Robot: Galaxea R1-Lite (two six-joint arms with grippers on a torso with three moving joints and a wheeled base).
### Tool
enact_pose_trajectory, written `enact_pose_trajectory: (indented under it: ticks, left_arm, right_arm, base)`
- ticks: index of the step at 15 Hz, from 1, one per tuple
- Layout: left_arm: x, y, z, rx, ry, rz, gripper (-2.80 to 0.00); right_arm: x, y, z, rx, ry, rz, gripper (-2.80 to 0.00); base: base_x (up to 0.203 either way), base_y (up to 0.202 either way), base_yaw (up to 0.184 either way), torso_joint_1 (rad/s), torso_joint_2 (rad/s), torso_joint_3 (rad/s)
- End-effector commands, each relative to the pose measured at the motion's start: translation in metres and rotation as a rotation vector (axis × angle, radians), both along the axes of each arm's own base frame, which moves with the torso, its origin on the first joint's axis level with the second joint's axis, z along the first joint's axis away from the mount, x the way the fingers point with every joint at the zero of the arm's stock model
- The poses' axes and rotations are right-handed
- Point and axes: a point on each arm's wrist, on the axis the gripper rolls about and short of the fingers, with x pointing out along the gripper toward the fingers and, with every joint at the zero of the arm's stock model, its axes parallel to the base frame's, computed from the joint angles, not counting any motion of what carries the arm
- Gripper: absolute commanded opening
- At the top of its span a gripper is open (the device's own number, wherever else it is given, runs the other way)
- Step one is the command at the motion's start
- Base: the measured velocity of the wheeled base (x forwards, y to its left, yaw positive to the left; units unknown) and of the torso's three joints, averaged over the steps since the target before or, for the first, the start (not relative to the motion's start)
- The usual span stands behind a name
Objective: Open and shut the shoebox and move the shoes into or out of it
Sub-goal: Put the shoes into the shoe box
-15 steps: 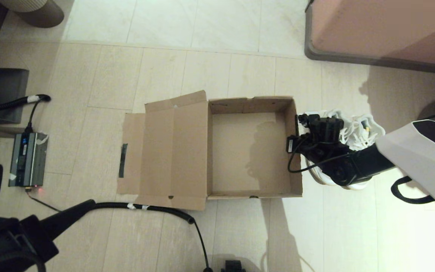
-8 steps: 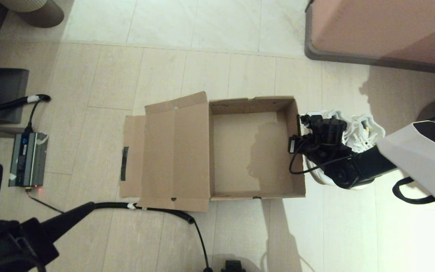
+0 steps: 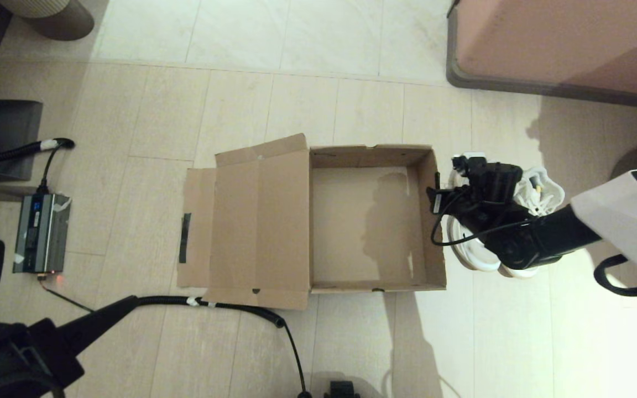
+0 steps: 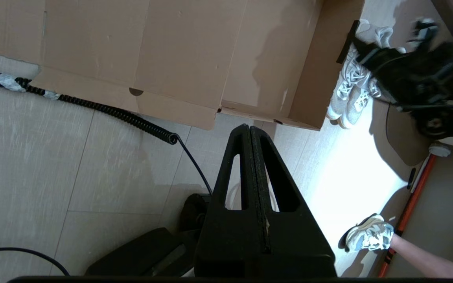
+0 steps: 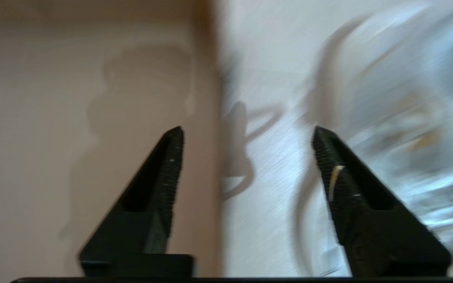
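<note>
The brown shoebox (image 3: 363, 221) lies open on the floor with nothing inside, its lid flap (image 3: 252, 221) folded out flat to the left, black tape (image 3: 184, 237) on it. The white shoes (image 3: 539, 190) stand together just right of the box, partly hidden under my right arm. My right gripper (image 3: 479, 182) hangs open above the gap between the box's right wall and the shoes. In the right wrist view the right gripper (image 5: 248, 133) has the box wall (image 5: 207, 98) and bare floor between its fingers, with the blurred shoes (image 5: 407, 118) at one side. My left gripper (image 4: 249, 127) is shut and empty.
My left arm (image 3: 20, 354) is parked at the near left. A coiled black cable (image 3: 230, 307) runs along the box's near edge. A grey power unit (image 3: 39, 232) sits on the left, furniture (image 3: 562, 50) at the far right. A person's foot (image 4: 370, 237) is nearby.
My right gripper has moved a little to the right and away, off the box's right wall toward the shoes. The box has slid slightly to the right. The left arm is unmoved.
</note>
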Motion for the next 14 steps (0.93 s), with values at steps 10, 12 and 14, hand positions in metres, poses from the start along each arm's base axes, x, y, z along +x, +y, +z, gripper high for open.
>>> enact_pose_trajectory:
  ticks: [10, 12, 14]
  left_arm:
    - [0.001, 0.0, -0.001, -0.018, 0.011, -0.002, -2.8]
    - [0.002, -0.001, 0.0, -0.019, 0.01, -0.002, -2.8]
    - [0.002, -0.001, -0.001, -0.018, 0.013, -0.002, -2.8]
  right_arm:
    - [-0.003, -0.125, 0.041, -0.011, -0.106, -0.23, 0.0]
    - [-0.002, -0.14, 0.033, -0.015, -0.087, -0.258, 0.0]
    - [-0.002, -0.148, 0.02, -0.011, -0.052, -0.263, 0.0]
  base:
    - [0.0, 0.0, 0.0, 0.0, 0.0, 0.0]
    - [0.0, 0.0, 0.0, 0.0, 0.0, 0.0]
    - [0.0, 0.0, 0.0, 0.0, 0.0, 0.0]
